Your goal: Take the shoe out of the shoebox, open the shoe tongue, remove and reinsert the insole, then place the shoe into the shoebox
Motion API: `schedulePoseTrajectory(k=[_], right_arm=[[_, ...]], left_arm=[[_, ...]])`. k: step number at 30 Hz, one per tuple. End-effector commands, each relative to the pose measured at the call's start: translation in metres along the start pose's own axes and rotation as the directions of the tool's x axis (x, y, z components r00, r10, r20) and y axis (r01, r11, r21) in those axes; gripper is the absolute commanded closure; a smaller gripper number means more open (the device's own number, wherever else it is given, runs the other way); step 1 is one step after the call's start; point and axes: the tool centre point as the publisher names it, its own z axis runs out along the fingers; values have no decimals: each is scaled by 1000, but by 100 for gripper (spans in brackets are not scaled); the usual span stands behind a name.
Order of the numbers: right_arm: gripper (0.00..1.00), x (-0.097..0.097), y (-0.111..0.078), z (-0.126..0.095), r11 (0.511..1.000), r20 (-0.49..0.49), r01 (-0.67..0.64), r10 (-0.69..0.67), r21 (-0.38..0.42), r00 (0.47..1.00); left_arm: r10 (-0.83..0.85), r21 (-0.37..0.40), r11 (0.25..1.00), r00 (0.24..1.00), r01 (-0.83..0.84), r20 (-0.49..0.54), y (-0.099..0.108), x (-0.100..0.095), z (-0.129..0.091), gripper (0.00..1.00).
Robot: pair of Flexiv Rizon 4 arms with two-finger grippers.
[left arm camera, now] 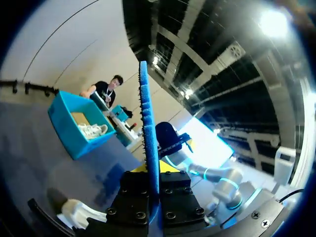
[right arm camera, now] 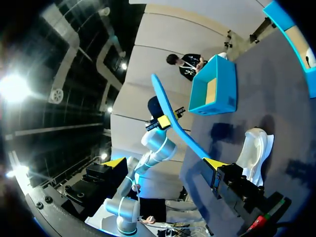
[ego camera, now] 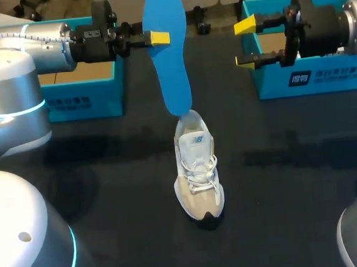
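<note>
The left gripper (ego camera: 157, 38) is seen clamped on the blue insole (ego camera: 167, 53), one yellow tip lying on its face in the head view; in the left wrist view the gripper (left arm camera: 156, 170) is shown with the insole (left arm camera: 148, 133) edge-on between its two fingers, pressed from both sides. The insole is held upright, gripped nearer its upper end, and its lower end is met by the heel of the shoe (ego camera: 197, 172) at 6 o'clock; whether that end is inside the shoe cannot be told. The pale shoe is stood on the black table (ego camera: 295, 179) near the middle, heel at 12 o'clock and toe at 6 o'clock, with its laces loose and tongue raised. In the left wrist view the shoe (left arm camera: 79, 212) is glimpsed low beside the gripper. The right gripper (ego camera: 245, 42) is held well apart from the insole at 3 o'clock of it, its fingers spread with nothing between them; the same is shown in the right wrist view, where the gripper (right arm camera: 165, 165) is parted, with the insole (right arm camera: 170, 116) ahead and the shoe (right arm camera: 254, 150) beside one finger. The left box (ego camera: 85, 101) is placed at 10 o'clock of the shoe, the right box (ego camera: 311, 78) at 2 o'clock, both blue and open. Something pale is seen inside the right box (left arm camera: 74, 133) in the left wrist view.
</note>
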Motion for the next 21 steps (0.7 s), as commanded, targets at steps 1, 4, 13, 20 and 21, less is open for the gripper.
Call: schedulePoseTrajectory(k=[1,4,13,20,21], right_arm=[[0,0,1,2,1000,1,0,0,0,1000],[0,0,1,2,1000,1,0,0,0,1000],[0,0,1,2,1000,1,0,0,0,1000],[0,0,1,2,1000,1,0,0,0,1000],[0,0,1,2,1000,1,0,0,0,1000]], left_arm=[[683,-71,730,721,-680,117,8,6,0,100],[758,-43,651,646,-758,90,9,8,0,100],[873,83,481,486,-873,49,6,14,-2,100],[873,83,481,486,-873,49,6,14,-2,100],[873,83,481,486,-873,49,6,14,-2,100]])
